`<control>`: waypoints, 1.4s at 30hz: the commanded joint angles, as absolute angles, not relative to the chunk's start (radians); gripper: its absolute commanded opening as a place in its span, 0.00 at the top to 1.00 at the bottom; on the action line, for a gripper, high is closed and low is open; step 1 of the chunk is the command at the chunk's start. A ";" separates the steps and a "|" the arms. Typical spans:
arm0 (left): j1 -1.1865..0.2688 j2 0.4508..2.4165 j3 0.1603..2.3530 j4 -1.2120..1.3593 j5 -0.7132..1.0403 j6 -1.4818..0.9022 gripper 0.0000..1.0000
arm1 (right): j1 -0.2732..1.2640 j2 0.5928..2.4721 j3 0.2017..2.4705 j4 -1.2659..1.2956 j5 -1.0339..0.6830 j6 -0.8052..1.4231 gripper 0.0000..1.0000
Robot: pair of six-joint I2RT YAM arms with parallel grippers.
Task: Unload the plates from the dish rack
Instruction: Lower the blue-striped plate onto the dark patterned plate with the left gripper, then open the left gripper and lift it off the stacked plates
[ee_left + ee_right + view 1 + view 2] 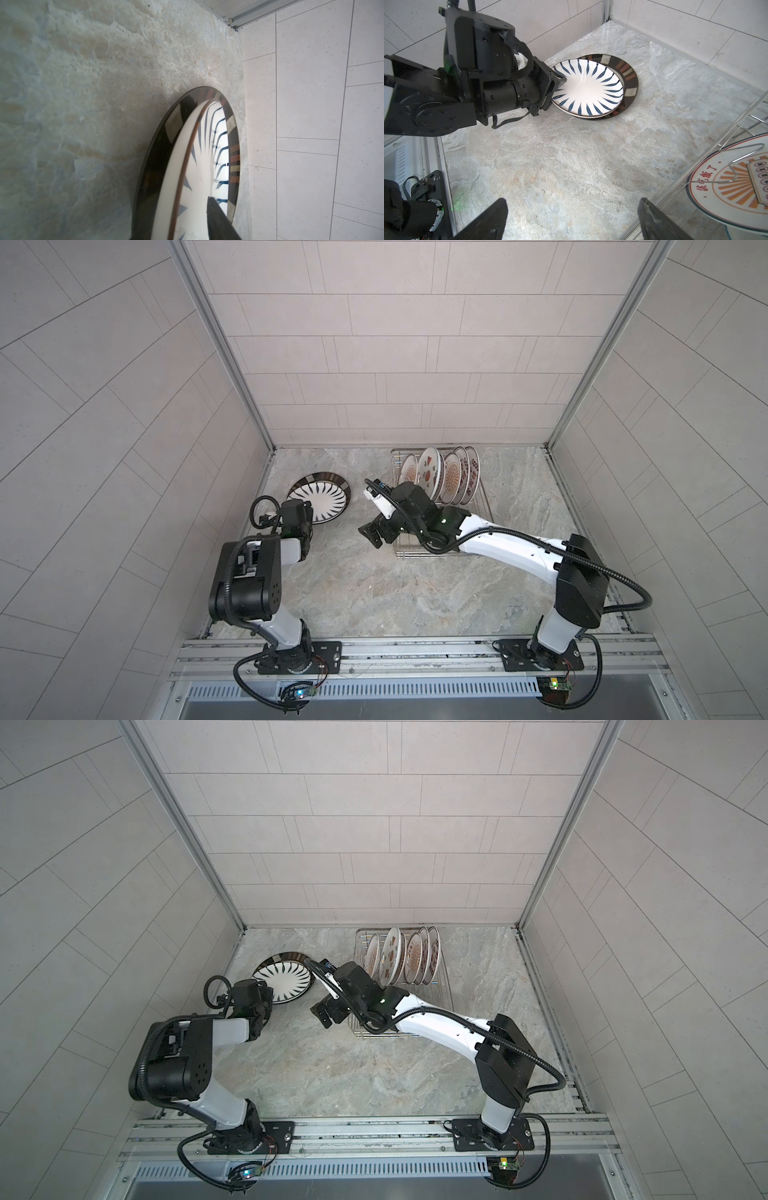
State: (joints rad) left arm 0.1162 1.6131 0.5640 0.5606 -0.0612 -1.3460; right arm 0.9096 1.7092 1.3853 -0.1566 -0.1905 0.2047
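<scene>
dish rack holds six plates upright, two lie out on the table
my right gripper gapes empty just outside the rack by its sunburst plate; left gripper sits at the rim of the blue-stroke plate lying on a dark-rimmed plate, can't tell if it's pinching.

Your left arm, right arm: white shells, black joints, ribbed black cables, green wrist light, screwed black base plates.

Pale tiled walls are boxing in a grey marble-look desk, metal posts are running up from its back corners.
</scene>
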 commanded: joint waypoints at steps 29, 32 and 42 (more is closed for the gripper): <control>0.125 1.552 0.642 0.392 -0.157 -1.316 0.43 | 0.917 1.673 1.332 -0.135 -0.168 0.212 0.00; 0.124 1.561 0.641 0.395 -0.162 -1.316 0.43 | 0.917 1.673 1.334 -0.133 -0.175 0.212 0.00; 0.125 1.590 0.658 0.418 -0.163 -1.307 0.47 | 0.918 1.676 1.337 -0.129 -0.182 0.203 0.00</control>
